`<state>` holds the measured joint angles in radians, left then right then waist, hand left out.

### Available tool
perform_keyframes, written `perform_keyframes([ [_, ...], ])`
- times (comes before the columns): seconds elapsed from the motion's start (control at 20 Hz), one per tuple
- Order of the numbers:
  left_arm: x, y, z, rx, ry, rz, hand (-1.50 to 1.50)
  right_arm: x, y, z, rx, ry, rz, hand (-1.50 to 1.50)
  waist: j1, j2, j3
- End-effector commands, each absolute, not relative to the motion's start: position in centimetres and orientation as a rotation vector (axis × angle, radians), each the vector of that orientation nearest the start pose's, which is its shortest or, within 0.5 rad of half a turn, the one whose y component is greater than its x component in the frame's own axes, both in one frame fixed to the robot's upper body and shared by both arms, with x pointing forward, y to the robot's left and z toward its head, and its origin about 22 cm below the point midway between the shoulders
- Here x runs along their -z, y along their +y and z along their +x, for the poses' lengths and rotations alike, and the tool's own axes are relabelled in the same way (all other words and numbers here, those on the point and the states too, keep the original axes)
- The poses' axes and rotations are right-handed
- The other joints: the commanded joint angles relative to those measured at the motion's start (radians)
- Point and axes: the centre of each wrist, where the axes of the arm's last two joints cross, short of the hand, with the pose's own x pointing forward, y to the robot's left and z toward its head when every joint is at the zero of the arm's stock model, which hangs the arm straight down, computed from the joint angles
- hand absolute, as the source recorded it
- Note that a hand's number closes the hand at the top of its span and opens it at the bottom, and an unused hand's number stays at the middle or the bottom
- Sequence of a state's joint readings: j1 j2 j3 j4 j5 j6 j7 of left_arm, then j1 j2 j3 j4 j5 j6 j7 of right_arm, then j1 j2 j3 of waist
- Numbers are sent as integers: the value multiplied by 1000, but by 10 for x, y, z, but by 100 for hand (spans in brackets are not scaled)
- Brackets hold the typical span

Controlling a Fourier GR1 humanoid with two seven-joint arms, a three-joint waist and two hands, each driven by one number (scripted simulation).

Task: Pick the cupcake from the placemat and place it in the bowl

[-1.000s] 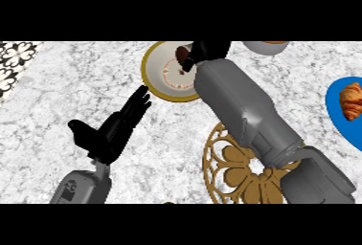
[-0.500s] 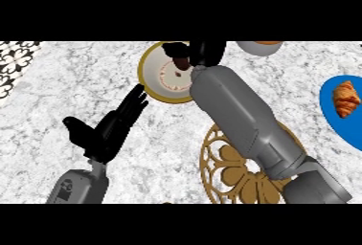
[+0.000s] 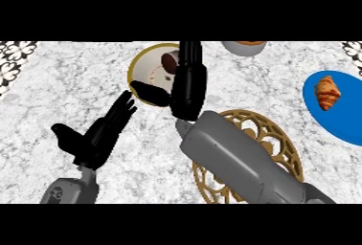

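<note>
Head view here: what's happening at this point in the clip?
The right hand is stretched over the bowl, where the cupcake shows inside the rim beside the fingers. I cannot tell whether the hand holds it. The gold placemat lies partly under the forearm. The left hand rests open on the left. A croissant sits on a blue plate.

I am looking down on a kitchen, judging by the pale, grey-veined marble bench point(image 3: 63, 81) that fills the view; it is laid as for a meal, with a gold openwork placemat point(image 3: 272, 131), a cream bowl point(image 3: 145, 67) with a gold rim and a blue plate point(image 3: 339, 112) carrying a croissant point(image 3: 326, 92). A second dish point(image 3: 244, 47) shows at the far edge; lacy black-and-white mats point(image 3: 13, 60) sit at the corners.
</note>
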<state>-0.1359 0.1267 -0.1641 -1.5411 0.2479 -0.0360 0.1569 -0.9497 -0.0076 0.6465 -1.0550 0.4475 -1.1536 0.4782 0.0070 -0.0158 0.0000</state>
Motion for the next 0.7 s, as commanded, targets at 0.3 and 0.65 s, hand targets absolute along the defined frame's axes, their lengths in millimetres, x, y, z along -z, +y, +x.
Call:
perform_keyframes([
  [0.3, -17, 219, 261, 86, -1449, -233, 0, -37, 16, 208, -62, -2103, -372, 150, -53, -25, -3],
  [0.65, -15, 222, 261, 86, -1450, -212, 0, 28, 7, 82, -123, -1961, -299, 150, -63, -9, -2],
])
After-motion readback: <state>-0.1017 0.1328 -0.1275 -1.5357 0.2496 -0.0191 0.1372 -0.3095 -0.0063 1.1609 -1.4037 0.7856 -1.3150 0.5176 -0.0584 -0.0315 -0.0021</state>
